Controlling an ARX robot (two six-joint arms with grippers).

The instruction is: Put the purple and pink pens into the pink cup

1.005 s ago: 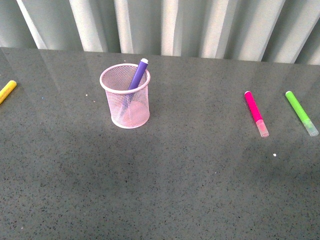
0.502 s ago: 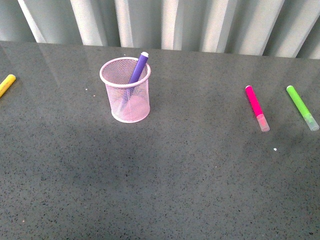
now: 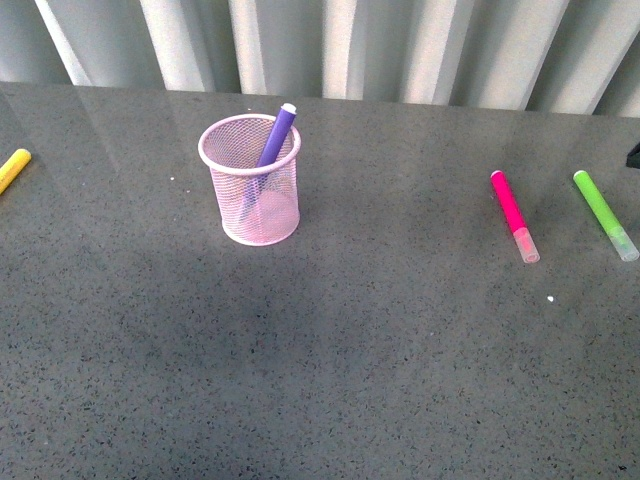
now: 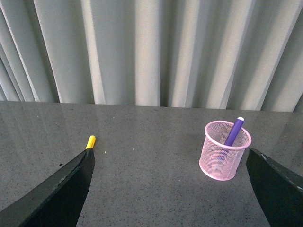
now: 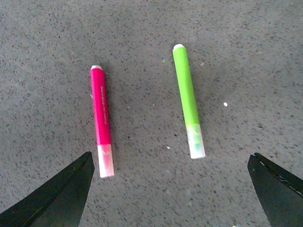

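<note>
Both left gripper [image 4: 169, 158] and right gripper [image 5: 170, 163] gape; purple pen [image 3: 279, 133] unmoved in pink cup [image 3: 243, 218]

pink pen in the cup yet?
Out. The pink pen lies flat on the table, far from the pink cup; only the purple pen leans inside.

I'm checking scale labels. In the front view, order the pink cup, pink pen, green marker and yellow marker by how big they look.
1. pink cup, clearly largest.
2 and 3. pink pen and green marker look alike in length; no ranking between them.
4. yellow marker, smallest, but the picture's edge cuts it off.
</note>
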